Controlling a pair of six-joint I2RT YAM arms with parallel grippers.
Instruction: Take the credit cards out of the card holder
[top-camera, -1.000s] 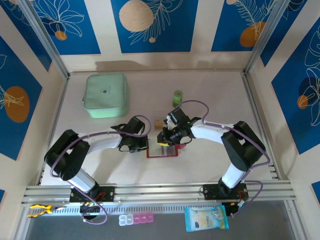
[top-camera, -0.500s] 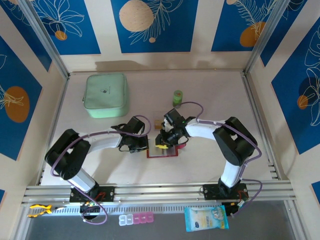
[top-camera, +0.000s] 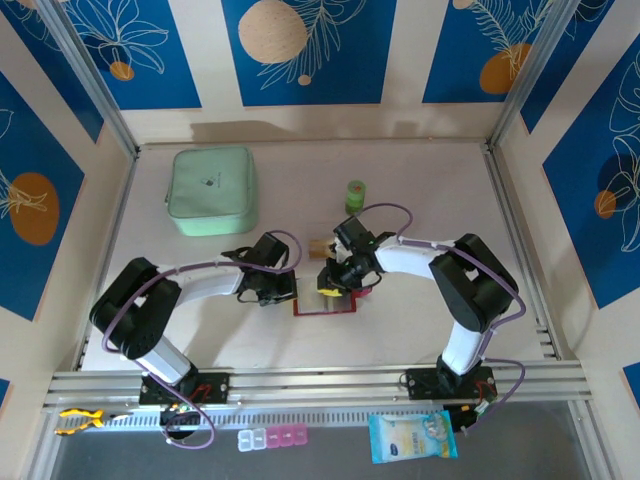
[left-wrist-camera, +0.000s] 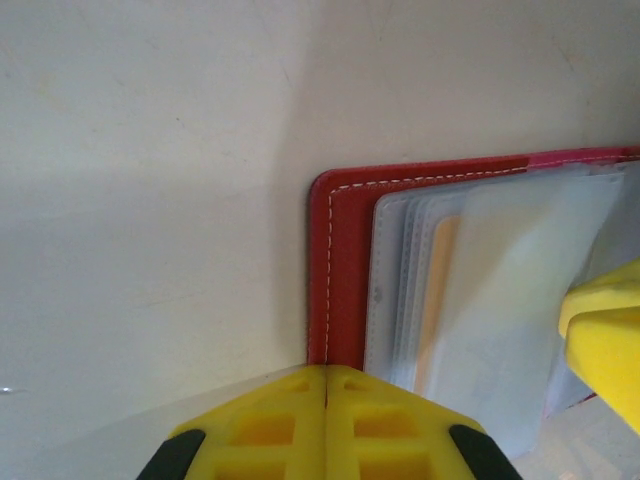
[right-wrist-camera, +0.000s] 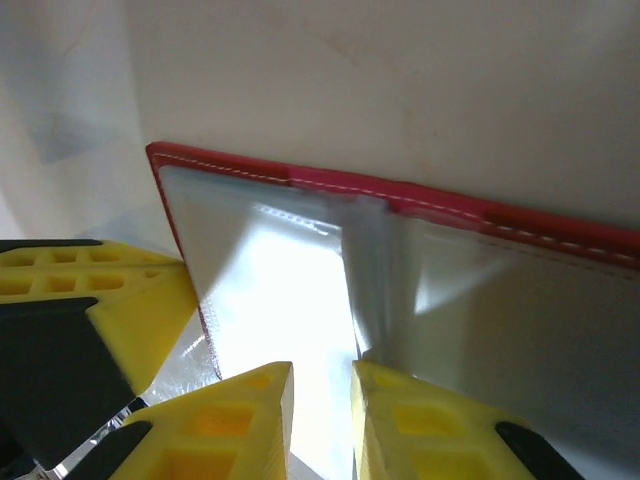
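Pinching down at the table (top-camera: 420, 190) centre, both arms meet over the card holder (top-camera: 325, 304), a red wallet lying open and flat. The left pincer (top-camera: 284, 290) is fully together, nothing between the fingers, tips set at the holder's left red border (left-wrist-camera: 340, 250); whether they press it can't be told. Just ahead and right of those tips sit stacked clear pockets, with the orange edge of a credit card (left-wrist-camera: 437, 290) still tucked inside one. The right pincer (top-camera: 331, 284) sits on the holder's far side, facing the left one, close by. Its jaws are partly open, and in the right wrist view a glossy clear pocket leaf (right-wrist-camera: 290, 290) runs into the slim gap between them, but it isn't clamped on that leaf of the holder. The red stitched edge lies beyond its tips. One yellow right finger (left-wrist-camera: 605, 330) overlaps the lifted leaf in the left wrist view. A small tan piece (top-camera: 318, 248) lies just behind the right pincer. A mint pouch (top-camera: 210, 190) is well off beyond the left pincer, and a green cylinder (top-camera: 355, 193) stands beyond the right.
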